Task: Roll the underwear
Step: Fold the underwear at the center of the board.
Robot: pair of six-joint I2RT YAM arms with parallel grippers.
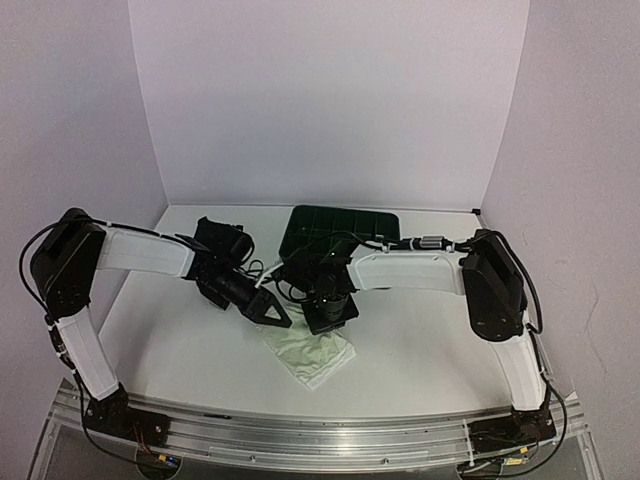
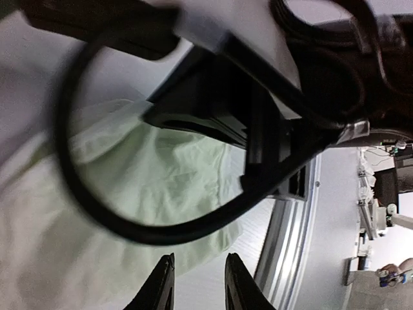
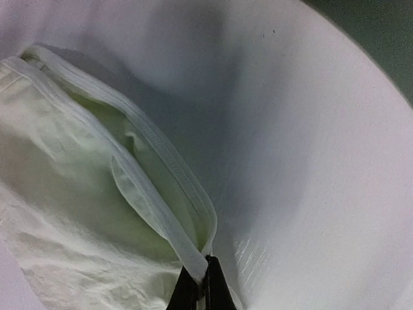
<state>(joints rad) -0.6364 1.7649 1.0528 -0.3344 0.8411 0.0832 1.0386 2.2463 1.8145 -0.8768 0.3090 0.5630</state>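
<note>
Right fingers (image 3: 199,281) pinch one pale underwear (image 3: 77,194); left fingers (image 1: 275,315) parted, empty; one green tray (image 1: 340,228).

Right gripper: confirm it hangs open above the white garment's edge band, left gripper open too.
Not open: the right gripper is shut on the edge band of the white garment, per the right wrist view. The left gripper is open.
</note>
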